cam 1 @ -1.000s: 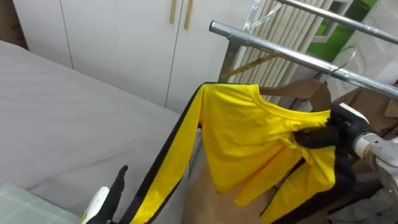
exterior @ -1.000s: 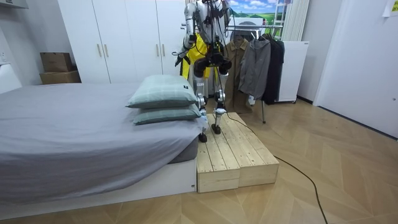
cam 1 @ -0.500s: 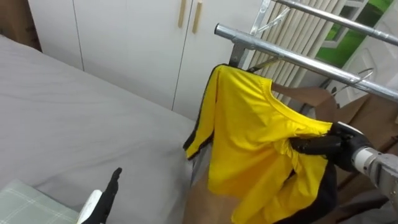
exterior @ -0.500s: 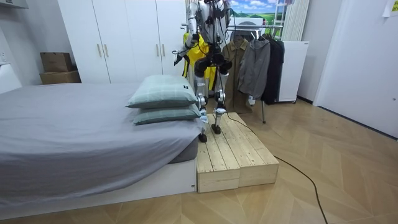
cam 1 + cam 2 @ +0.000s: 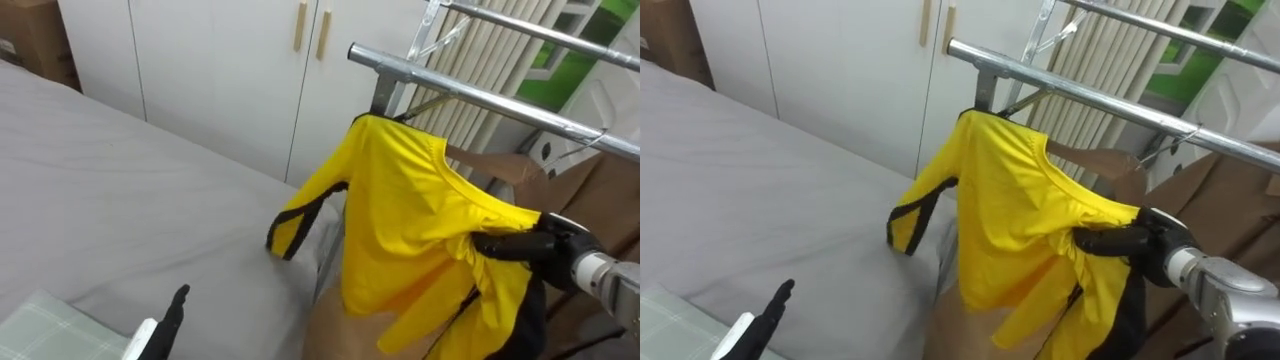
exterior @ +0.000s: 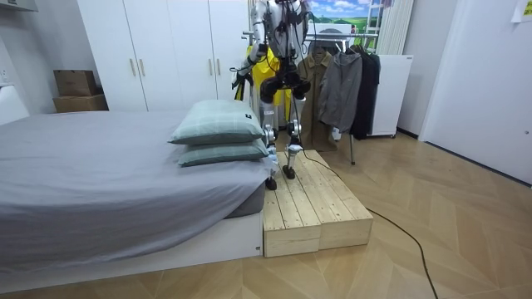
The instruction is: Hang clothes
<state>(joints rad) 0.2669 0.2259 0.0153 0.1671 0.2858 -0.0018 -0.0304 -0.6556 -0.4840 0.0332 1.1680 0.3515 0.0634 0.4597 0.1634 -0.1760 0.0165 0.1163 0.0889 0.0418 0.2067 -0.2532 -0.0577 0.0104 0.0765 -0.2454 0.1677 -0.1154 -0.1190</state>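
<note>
We see one yellow shirt [image 5: 420,230] with black trim in the middle of the left eye view. Its top edge sits just under the nearer of two metal rails [image 5: 480,95] that cross the upper right. The right hand [image 5: 530,245], at the right edge, is clenched on a bunch of the shirt's cloth. One black-edged sleeve dangles free toward the centre. The shirt hides the lower part of the rack's end post, and we cannot tell whether a hanger is inside it. Behind it at the right hangs one brown garment [image 5: 520,165]. The left hand [image 5: 160,330] is at the lower left, its visible fingers straight and holding nothing. A bed [image 5: 120,200] under a grey sheet fills the left side, with white wardrobe doors [image 5: 220,60] bearing two wooden handles [image 5: 299,25] across the top. In the room view the robot stands on a wooden platform [image 6: 316,208] between the bed's end and the rack, and two pillows [image 6: 218,124] lie stacked beside it.
</note>
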